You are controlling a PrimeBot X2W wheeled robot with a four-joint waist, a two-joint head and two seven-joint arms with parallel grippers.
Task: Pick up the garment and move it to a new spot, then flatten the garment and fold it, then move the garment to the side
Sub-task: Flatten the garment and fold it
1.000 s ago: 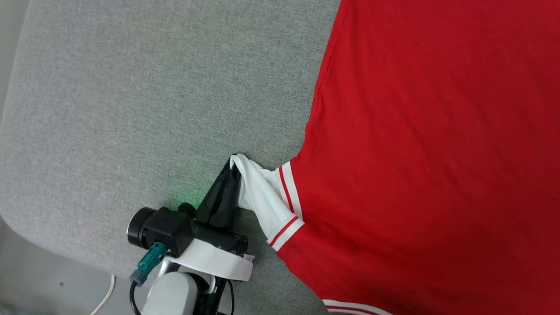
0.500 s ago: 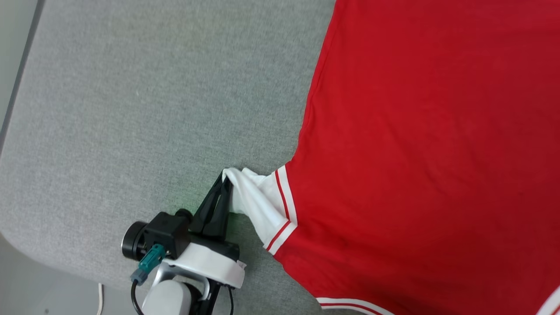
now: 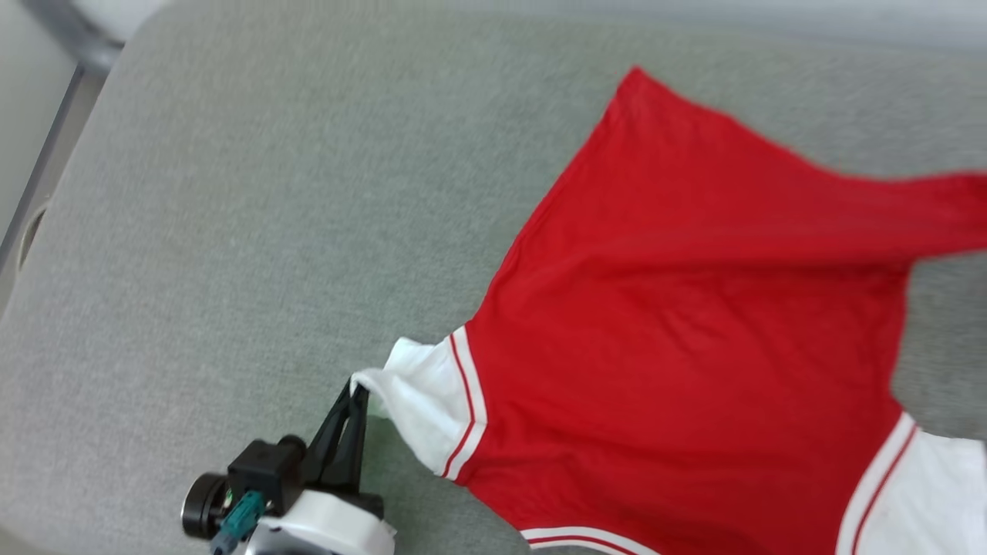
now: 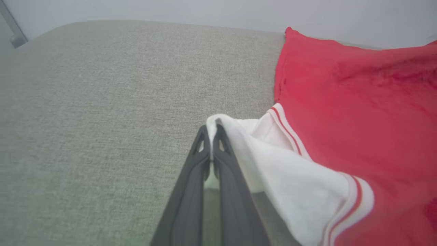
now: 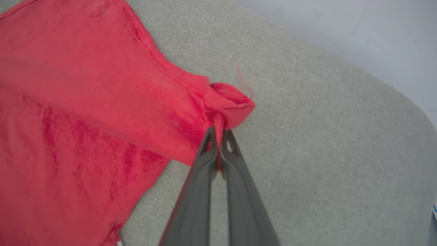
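The garment (image 3: 678,331), a red jersey with white short sleeves and red-white striped trim, lies spread on the grey cushion (image 3: 254,231), plain red side up. My left gripper (image 3: 356,395) is shut on the edge of its white left sleeve (image 3: 420,401) at the lower left of the head view; in the left wrist view the gripper (image 4: 212,128) pinches that white cloth (image 4: 290,184). In the right wrist view my right gripper (image 5: 218,131) is shut on a bunched red corner of the garment (image 5: 227,102), pulling it taut. The other white sleeve (image 3: 925,501) lies at lower right.
The cushion's rounded left edge (image 3: 46,223) drops to a pale floor with a grey rail (image 3: 77,38) at the top left. A light wall (image 4: 205,10) runs behind the cushion. Bare grey fabric stretches left of the garment.
The head camera has tilted up, so the far hem and far edge of the cushion now show. The right gripper has closed on the red corner. The left gripper still holds the sleeve.
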